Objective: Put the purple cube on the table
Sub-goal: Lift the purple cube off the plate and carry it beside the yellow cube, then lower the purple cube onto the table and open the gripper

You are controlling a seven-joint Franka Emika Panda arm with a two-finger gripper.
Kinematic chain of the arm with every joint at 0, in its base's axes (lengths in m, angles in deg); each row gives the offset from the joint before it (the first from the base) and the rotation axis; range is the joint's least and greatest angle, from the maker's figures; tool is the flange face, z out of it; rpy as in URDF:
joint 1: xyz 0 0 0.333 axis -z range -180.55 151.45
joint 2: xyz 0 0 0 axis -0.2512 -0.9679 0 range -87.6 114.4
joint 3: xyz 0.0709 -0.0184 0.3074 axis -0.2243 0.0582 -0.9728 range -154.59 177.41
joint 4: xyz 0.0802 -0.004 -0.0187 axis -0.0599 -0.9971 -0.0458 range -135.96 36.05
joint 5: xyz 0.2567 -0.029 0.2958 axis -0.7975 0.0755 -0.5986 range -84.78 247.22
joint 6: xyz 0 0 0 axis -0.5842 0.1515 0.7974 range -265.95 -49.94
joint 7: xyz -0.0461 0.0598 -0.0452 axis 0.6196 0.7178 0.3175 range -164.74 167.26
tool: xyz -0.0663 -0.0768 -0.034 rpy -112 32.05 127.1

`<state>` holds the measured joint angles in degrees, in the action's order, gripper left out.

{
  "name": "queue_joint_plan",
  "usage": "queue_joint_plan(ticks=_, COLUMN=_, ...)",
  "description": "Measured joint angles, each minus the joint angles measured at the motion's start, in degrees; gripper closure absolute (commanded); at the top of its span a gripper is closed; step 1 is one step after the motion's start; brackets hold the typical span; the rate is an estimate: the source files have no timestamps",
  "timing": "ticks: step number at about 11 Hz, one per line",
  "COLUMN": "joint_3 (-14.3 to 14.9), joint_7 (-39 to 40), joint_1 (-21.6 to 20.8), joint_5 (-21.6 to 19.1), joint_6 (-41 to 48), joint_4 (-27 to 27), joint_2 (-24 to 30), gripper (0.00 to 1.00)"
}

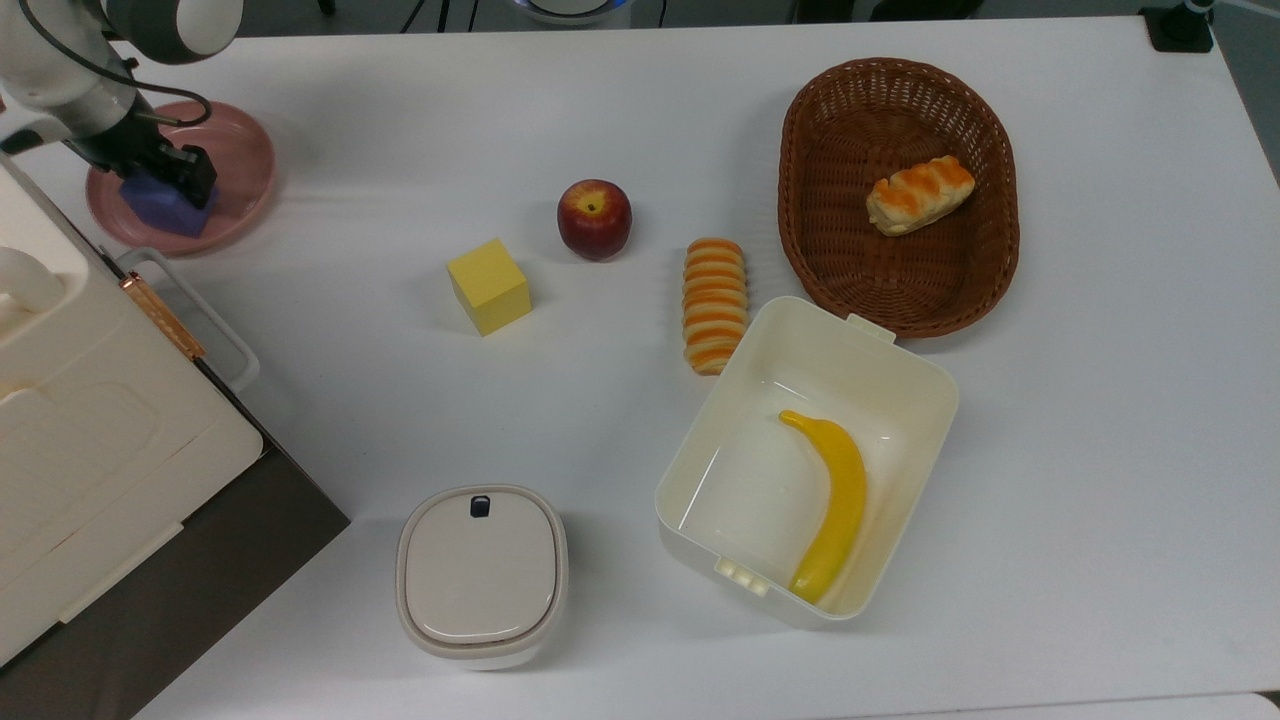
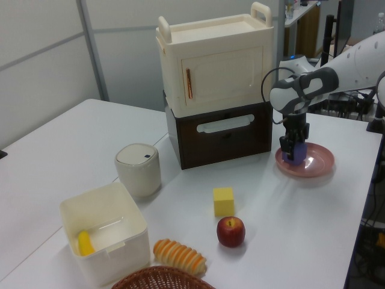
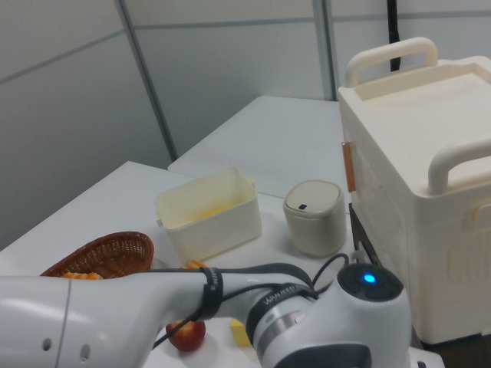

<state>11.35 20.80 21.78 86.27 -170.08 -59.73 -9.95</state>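
Lab: robot arm [image 2: 337, 66], partition walls [image 3: 230, 69], toy food.

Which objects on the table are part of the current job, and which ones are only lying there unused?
Part of the job:
- small matte purple cube, on the pink round plate
- gripper, its jaws down around the cube
- white tabletop

Only lying about:
- yellow cube
- red apple
- brown wicker basket
- yellow plastic banana

lettering on the black strap around the robot arm
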Motion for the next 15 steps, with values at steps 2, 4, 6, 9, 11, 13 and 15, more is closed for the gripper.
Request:
queue_joint_plan(ticks=2, joint_3=-0.06, joint_7=0.00, joint_1=-0.63, joint_5=0.00, joint_6=1.40, joint_4=0.02, joint_2=2.11, gripper=0.61)
queue_joint_plan(ticks=4, joint_3=-0.29, joint_7=0.00, joint_1=-1.54, joint_5=0.00, joint_6=4.36, joint_4=0.01, joint_2=4.52, gripper=0.61)
queue_joint_plan(ticks=6, joint_3=-0.65, joint_7=-1.58, joint_1=-4.24, joint_5=-0.05, joint_6=5.96, joint_4=-0.01, joint_2=6.14, gripper=0.61)
queue_joint_plan(ticks=9, joint_3=-0.91, joint_7=-9.41, joint_1=-12.15, joint_5=-0.06, joint_6=6.04, joint_4=-0.14, joint_2=6.38, gripper=0.59)
queue_joint_plan(ticks=11, joint_3=-1.03, joint_7=-16.37, joint_1=-17.67, joint_5=-0.12, joint_6=6.04, joint_4=-0.17, joint_2=6.27, gripper=0.00)
queue_joint_plan(ticks=13, joint_3=-1.11, joint_7=-23.07, joint_1=-22.86, joint_5=-0.12, joint_6=6.03, joint_4=-0.14, joint_2=6.19, gripper=0.00)
queue_joint_plan(ticks=15, joint_3=-1.13, joint_7=-27.31, joint_1=-26.59, joint_5=-0.12, joint_6=6.04, joint_4=0.46, joint_2=6.22, gripper=0.00)
